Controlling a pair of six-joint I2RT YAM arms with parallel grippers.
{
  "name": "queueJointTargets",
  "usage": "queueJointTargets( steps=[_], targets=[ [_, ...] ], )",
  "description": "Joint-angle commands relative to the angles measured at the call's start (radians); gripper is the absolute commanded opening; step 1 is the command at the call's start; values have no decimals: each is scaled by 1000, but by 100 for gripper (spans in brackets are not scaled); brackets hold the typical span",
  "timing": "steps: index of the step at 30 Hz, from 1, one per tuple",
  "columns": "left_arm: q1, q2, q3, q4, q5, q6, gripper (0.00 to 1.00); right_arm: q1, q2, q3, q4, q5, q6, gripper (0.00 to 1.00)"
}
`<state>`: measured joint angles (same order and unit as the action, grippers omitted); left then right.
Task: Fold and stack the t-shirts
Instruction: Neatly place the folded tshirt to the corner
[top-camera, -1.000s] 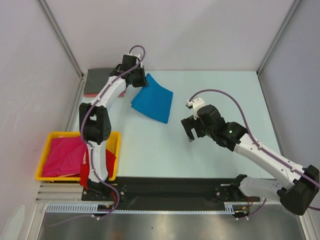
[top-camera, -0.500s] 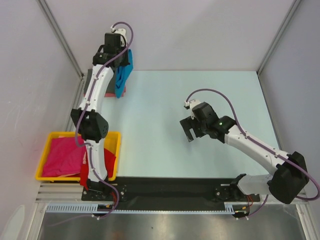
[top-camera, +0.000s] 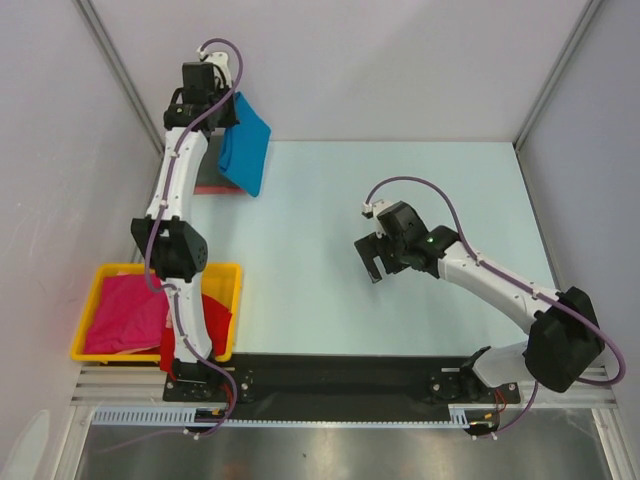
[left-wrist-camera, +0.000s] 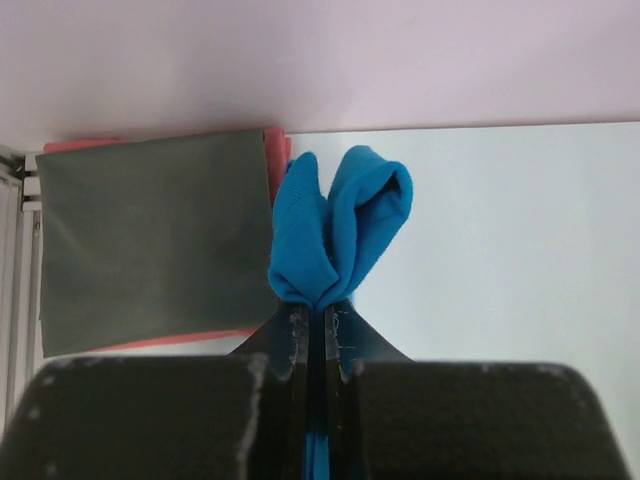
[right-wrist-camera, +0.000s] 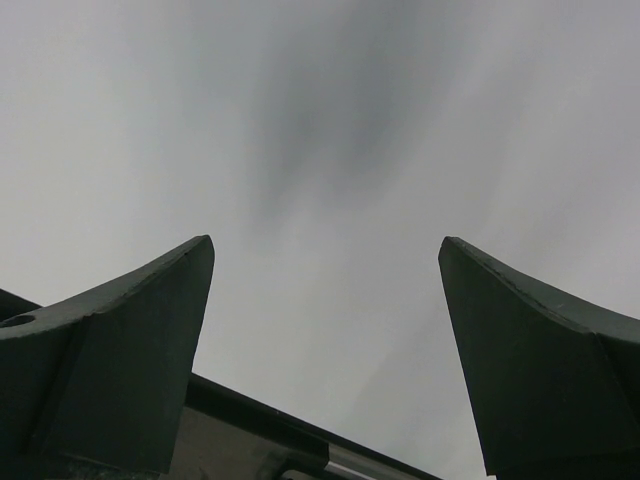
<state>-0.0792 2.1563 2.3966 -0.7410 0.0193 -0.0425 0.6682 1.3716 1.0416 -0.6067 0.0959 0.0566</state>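
Note:
My left gripper is shut on a bunched edge of the bright blue t-shirt. In the top view the blue t-shirt hangs off the table from the left gripper at the far left corner. Just below it lies a folded dark grey t-shirt on a salmon pink one. The left arm covers most of that stack from above. My right gripper hovers open over mid table. In the wrist view the right gripper has nothing between its fingers.
A yellow bin stands at the near left beside the left arm's base. It holds a magenta t-shirt and a red one. Walls close the table at the back and on both sides.
The left arm has lifted the blue t-shirt off the table and carried it back and left, over the grey and pink stack. The right gripper has moved lower.

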Motion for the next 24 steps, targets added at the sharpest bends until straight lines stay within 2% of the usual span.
queueJointTargets(
  steps=[1,12,17,19,24],
  targets=[
    [28,-32,42,115,69,7,0,-2,15,40,33,-18,9,100],
    [62,5,50,175,157,-49,0,-4,99,93,42,-30,0,100],
    [62,-25,26,218,191,-125,0,-5,118,109,53,-38,2,100],
    [61,-41,-19,235,188,-138,0,-5,126,113,48,-42,5,100],
    [68,-23,-16,221,177,-131,1,-7,129,113,44,-38,0,100]
  ],
)
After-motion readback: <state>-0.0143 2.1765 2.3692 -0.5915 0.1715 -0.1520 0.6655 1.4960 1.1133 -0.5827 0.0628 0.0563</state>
